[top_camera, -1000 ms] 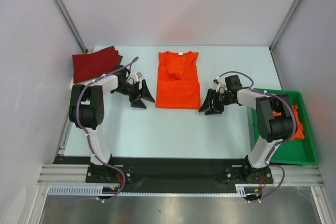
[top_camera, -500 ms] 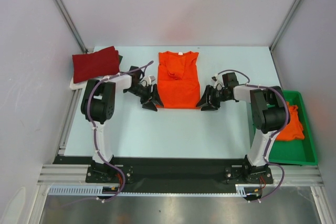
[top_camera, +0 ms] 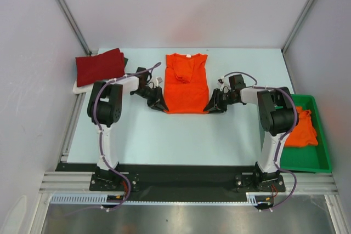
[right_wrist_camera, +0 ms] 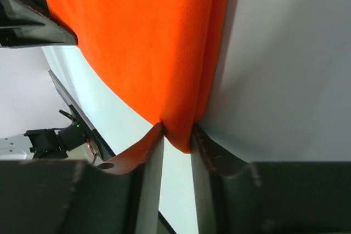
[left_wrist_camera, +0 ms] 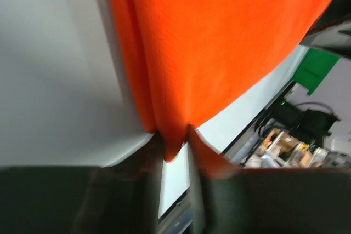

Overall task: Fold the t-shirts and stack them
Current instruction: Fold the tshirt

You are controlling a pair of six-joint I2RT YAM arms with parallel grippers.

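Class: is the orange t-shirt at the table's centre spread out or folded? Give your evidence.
Partly folded: the orange t-shirt lies as a narrow rectangle, sleeves turned in over the chest, not yet halved.

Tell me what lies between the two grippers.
The orange t-shirt: its near hem spans from the left gripper to the right gripper, each at a bottom corner, clearest in the top view.

- We are looking at a pale blue table [top_camera: 181, 135].
- We are seeing an orange t-shirt [top_camera: 186, 91] lying flat at its far middle.
- We are finding a folded dark red t-shirt [top_camera: 100, 66] lying on white cloth [top_camera: 78, 86] at its far left.
- We are spotting a green bin [top_camera: 307, 160] sitting at its right edge.
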